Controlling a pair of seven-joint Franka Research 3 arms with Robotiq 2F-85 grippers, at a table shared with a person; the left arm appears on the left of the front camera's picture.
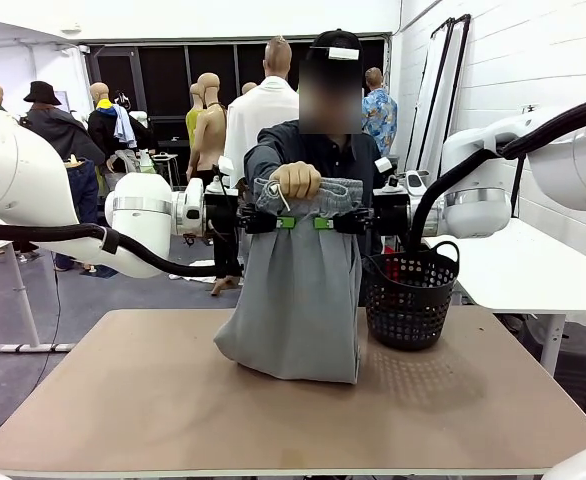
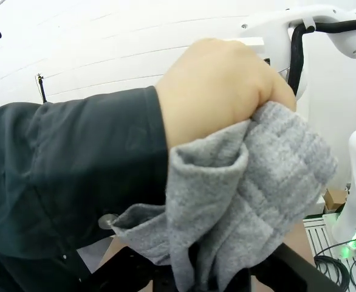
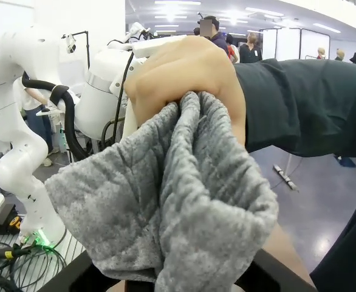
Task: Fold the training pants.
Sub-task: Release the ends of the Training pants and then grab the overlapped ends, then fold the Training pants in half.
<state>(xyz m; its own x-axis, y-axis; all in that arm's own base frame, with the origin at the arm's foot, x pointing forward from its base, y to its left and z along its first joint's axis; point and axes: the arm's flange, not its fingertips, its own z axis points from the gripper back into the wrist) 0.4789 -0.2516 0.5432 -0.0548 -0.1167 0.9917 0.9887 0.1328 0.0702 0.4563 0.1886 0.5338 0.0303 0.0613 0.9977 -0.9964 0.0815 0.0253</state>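
The training pants (image 1: 298, 300) hang, waistband pinched by both grippers' fingers and a hand (image 1: 296, 180).

Front view, centre: person's hand (image 1: 296, 180) covers middle of training pants (image 1: 298, 300) waistband; drawstring mostly hidden under fist. Left gripper (image 1: 281, 222) and right gripper (image 1: 325, 223) fingertips visible in front of fabric at centre; jaw gap not readable. Pants hide person's lower body. Basket (image 1: 409, 300) left rim, right of centre, partly behind pants.

Left wrist view: own fingers cut off by bottom edge, wrapped in grey cloth; sleeve (image 2: 75, 176) runs off left edge.

Right wrist view: fingers hidden under cloth at bottom edge; pants legs out of frame.
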